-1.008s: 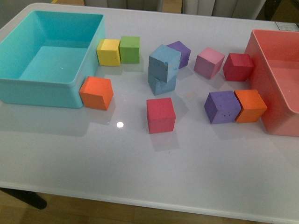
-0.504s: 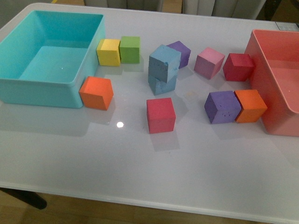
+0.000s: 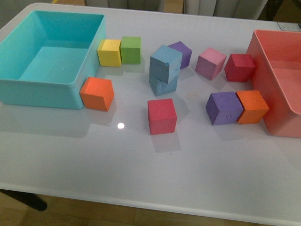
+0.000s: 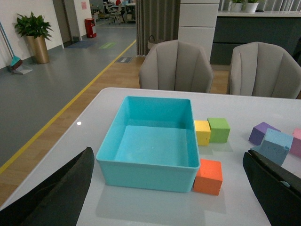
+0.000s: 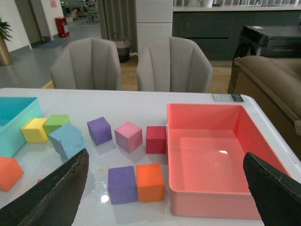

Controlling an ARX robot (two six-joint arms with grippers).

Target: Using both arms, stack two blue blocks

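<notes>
Two light-blue blocks stand stacked in the middle of the table: the upper blue block (image 3: pixel 165 63) sits tilted on the lower blue block (image 3: pixel 163 85). The stack also shows in the left wrist view (image 4: pixel 274 146) and the right wrist view (image 5: pixel 67 140). Neither arm shows in the front view. My left gripper (image 4: pixel 171 197) is open and empty, held back above the table's left part, facing the turquoise bin. My right gripper (image 5: pixel 164 197) is open and empty, above the right part, facing the pink bin.
A turquoise bin (image 3: pixel 28 89) stands at the left and a pink bin (image 3: pixel 263 89) at the right. Around the stack lie yellow (image 3: pixel 109 52), green (image 3: pixel 130 50), orange (image 3: pixel 97 93), red (image 3: pixel 162 116), purple (image 3: pixel 223 108), orange (image 3: pixel 252 107), pink (image 3: pixel 210 63), dark red (image 3: pixel 240 67) and purple (image 3: pixel 181 52) cubes.
</notes>
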